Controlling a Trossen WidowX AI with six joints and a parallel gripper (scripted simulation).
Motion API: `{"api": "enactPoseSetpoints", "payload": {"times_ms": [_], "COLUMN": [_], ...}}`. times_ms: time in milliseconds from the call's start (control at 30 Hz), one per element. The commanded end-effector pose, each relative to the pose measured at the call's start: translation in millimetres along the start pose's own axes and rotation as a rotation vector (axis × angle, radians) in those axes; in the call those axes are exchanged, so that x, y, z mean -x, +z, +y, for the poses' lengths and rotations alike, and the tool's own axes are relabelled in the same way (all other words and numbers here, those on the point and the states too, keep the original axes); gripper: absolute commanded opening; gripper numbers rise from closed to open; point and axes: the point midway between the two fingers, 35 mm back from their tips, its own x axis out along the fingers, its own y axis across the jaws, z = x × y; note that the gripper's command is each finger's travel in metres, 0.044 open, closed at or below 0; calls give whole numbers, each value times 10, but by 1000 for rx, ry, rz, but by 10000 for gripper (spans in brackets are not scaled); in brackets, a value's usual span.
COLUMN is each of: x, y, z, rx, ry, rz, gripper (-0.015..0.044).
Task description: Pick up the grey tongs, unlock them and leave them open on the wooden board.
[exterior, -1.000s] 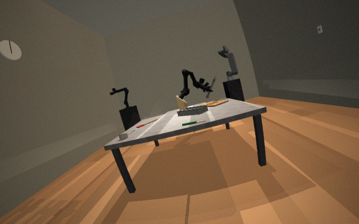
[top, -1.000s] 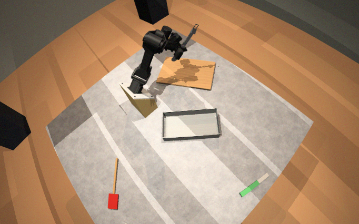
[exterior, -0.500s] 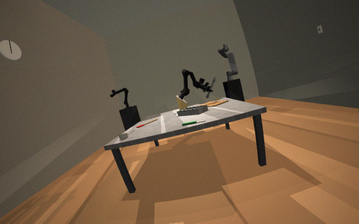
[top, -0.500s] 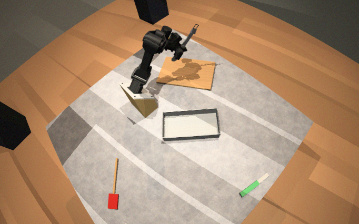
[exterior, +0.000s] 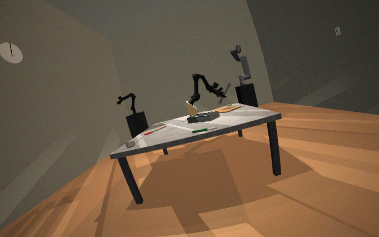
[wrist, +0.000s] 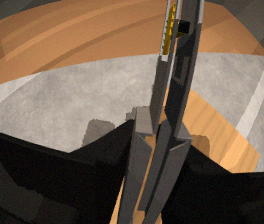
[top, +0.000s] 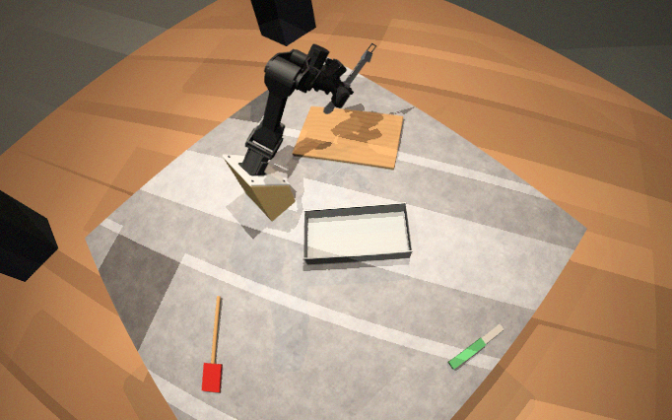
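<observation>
Gripper [top: 343, 97] [exterior: 224, 96] [wrist: 145, 128] has tongs [top: 358, 73] [exterior: 228, 89] [wrist: 178, 75] mid-length, above board [top: 382, 148] [exterior: 229, 109] [wrist: 220, 132]; prob. stiff, slippery; grip arms nr. middle.

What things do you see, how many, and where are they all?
tongs: 1, grey, held above the table
wooden board: 1, tan, on the table
roasting tin: 1, dark, on the table
red-ended tool: 1, wooden handle, on the table
green-ended tool: 1, pale tip, on the table
clock: 1, pale, wall
other arms: 2, black and grey, behind
robot arm: 1, black, jaws shut on tongs
</observation>
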Motion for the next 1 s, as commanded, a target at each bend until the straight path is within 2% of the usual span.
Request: {"api": "enactPoseSetpoints", "payload": {"times_ms": [0,500,967], "x": [-73,-283,-261], "y": [89,167,207], "z": [62,147,47], "rx": [3,52,24], "ry": [22,77,73], "rz": [27,251,506], "gripper": [-150,-150,-150]}}
